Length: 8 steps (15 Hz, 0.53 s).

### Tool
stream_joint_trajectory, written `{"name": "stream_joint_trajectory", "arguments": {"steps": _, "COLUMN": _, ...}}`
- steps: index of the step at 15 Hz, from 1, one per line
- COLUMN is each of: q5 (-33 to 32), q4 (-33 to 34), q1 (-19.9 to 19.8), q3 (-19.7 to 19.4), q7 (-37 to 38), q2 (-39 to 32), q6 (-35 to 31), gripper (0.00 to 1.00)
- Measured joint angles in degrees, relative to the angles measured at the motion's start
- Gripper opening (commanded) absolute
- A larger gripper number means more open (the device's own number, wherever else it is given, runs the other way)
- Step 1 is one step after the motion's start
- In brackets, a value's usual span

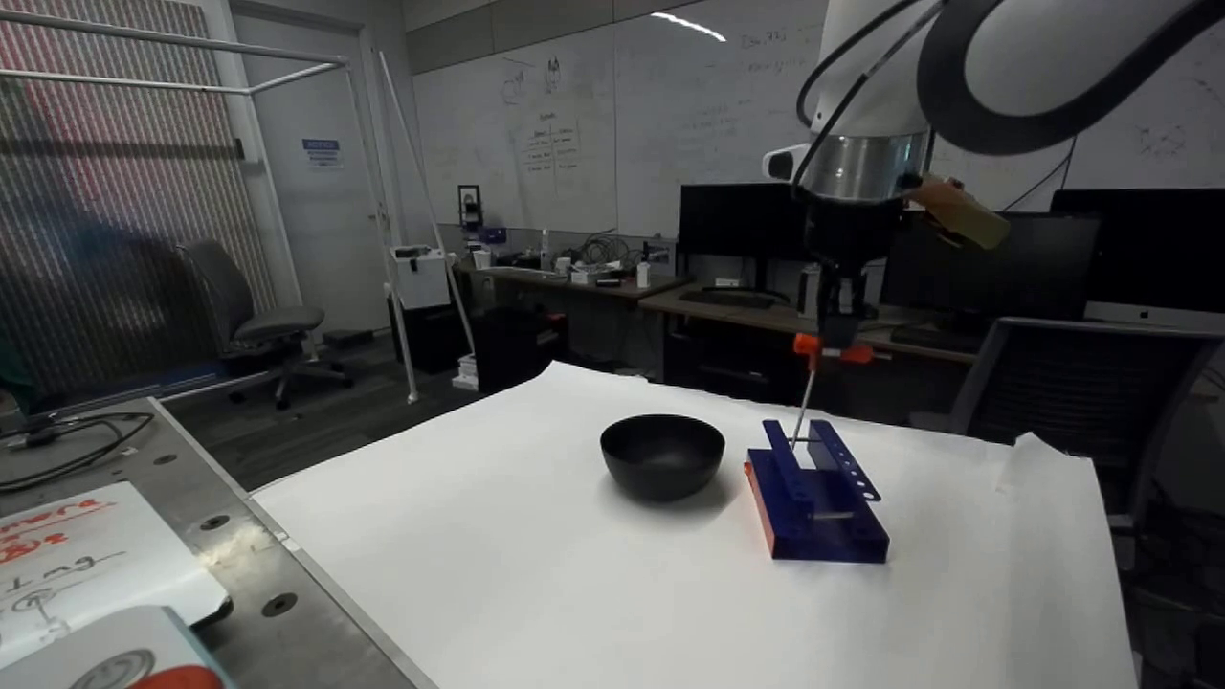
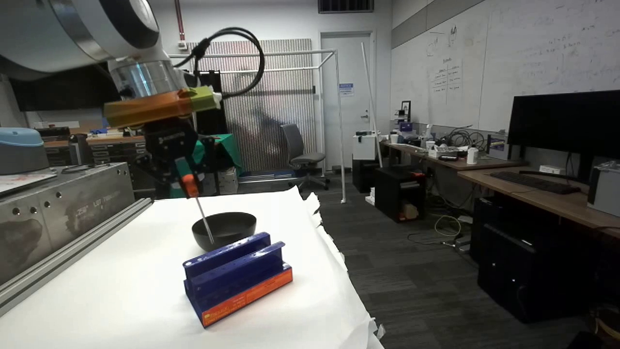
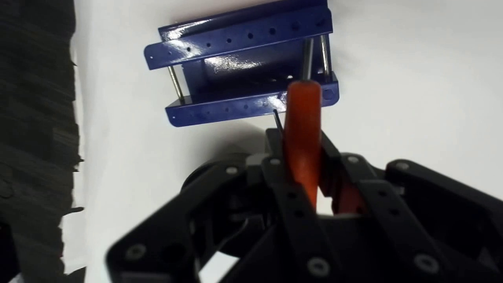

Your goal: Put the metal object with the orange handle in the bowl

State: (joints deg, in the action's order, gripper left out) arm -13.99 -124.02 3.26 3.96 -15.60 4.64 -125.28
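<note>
1. Orange-handled T-key (image 3: 303, 118) is up above the white paper (image 1: 517, 574), and the Robotiq gripper (image 3: 301, 141) has its handle pinched!
2. In an exterior view the metal shaft slants down between six and seven o'clock, toward the blue perforated rack (image 1: 828, 541); whether its tip touches, nobody can tell.
3. Same view, eight o'clock from that orange handle: the round black bowl (image 1: 660, 478), upright on the paper, near the rack.
</note>
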Motion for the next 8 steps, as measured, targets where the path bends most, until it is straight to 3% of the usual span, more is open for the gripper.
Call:
{"name": "stream_joint_trajectory", "arguments": {"steps": 4, "q5": 0.2, "q4": 1.6, "q1": -0.2, "q3": -0.3, "q7": 10.5, "q2": 1.3, "q6": -0.4, "gripper": 0.05}}
{"name": "stream_joint_trajectory", "arguments": {"steps": 8, "q5": 3.8, "q4": 1.5, "q1": -0.4, "q3": -0.7, "q7": 19.6, "q2": -1.8, "q6": -6.0, "gripper": 0.05}}
